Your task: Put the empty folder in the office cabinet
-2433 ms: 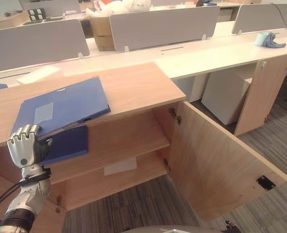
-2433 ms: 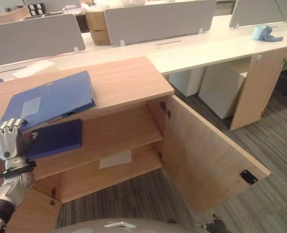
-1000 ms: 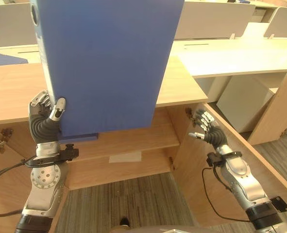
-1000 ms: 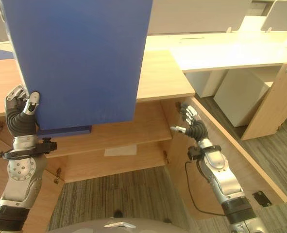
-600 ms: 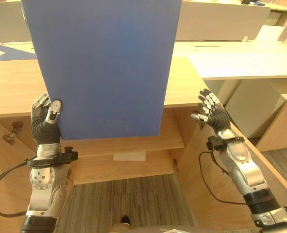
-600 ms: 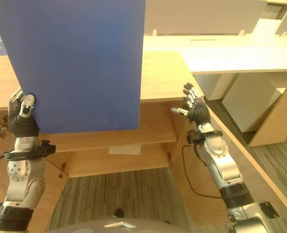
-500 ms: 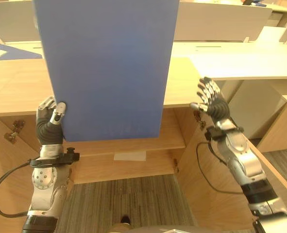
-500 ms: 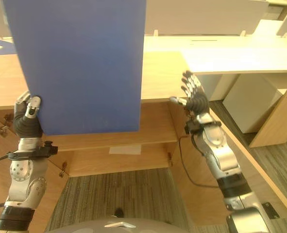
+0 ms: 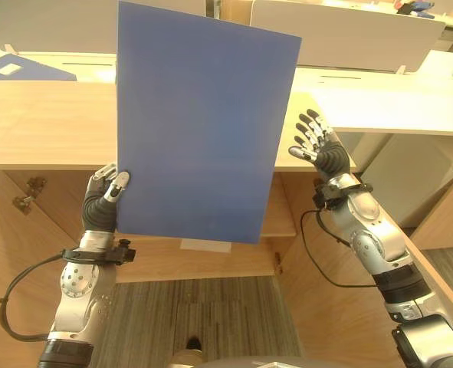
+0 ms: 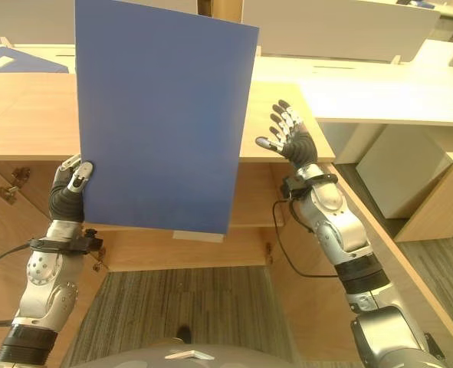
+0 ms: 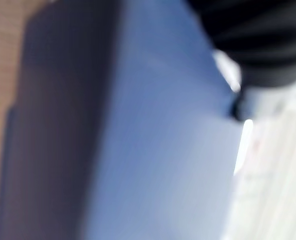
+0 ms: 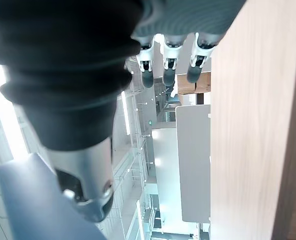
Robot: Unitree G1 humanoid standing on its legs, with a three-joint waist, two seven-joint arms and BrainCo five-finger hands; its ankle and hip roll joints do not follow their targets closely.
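Folder (image 9: 199, 126), blue and upright, is held up in front of the open cabinet (image 9: 27, 238), pinched at its lower left corner by the left hand (image 9: 103, 201), whose fingers are hidden behind the cover. To the right, just apart from the folder's edge, the right hand (image 9: 320, 147) is raised with fingers spread, grasping nothing. Most of the cabinet's shelf (image 9: 281, 222) is hidden by the folder. Beyond, another blue folder (image 9: 23, 69) lies on the table (image 9: 34, 123), cut off at the edge.

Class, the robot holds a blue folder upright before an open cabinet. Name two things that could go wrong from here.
1. Only the left hand pinches the folder, at one lower corner, so it might tip or slip.
2. The right hand is open and apart from the folder, giving no support. The raised folder also hides much of the cabinet shelf, so aiming could suffer.
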